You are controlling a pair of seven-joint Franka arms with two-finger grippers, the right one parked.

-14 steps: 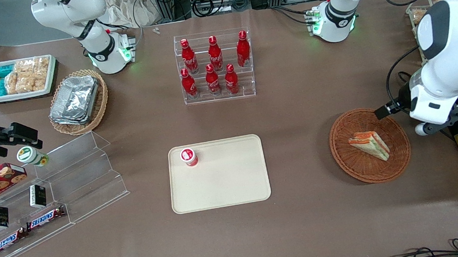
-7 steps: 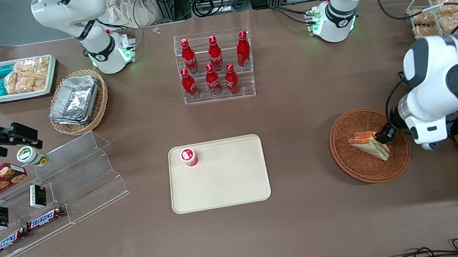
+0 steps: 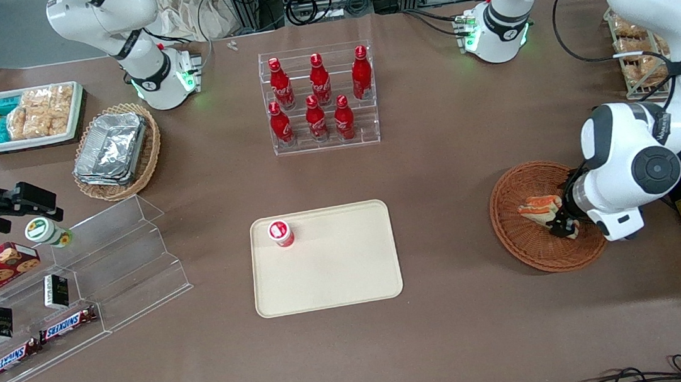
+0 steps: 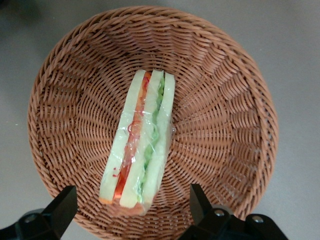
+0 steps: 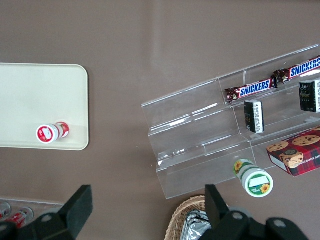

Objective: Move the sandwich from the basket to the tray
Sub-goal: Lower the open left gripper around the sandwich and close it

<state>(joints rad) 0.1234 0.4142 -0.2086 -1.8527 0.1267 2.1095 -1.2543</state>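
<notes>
Sandwich [image 4: 140,150]: lying in basket [image 4: 240,100], not yet gripped; gripper [image 4: 132,207]: above it, jaws open astride one end; tray [image 3: 336,273]: awaiting sandwich; grasp, lift, transfer all remaining.

The wrapped sandwich [image 4: 142,145] lay on edge in the basket [image 4: 225,125]. The pincer [image 4: 132,207] hung above it, fingers [image 4: 62,205] spread apart
</notes>
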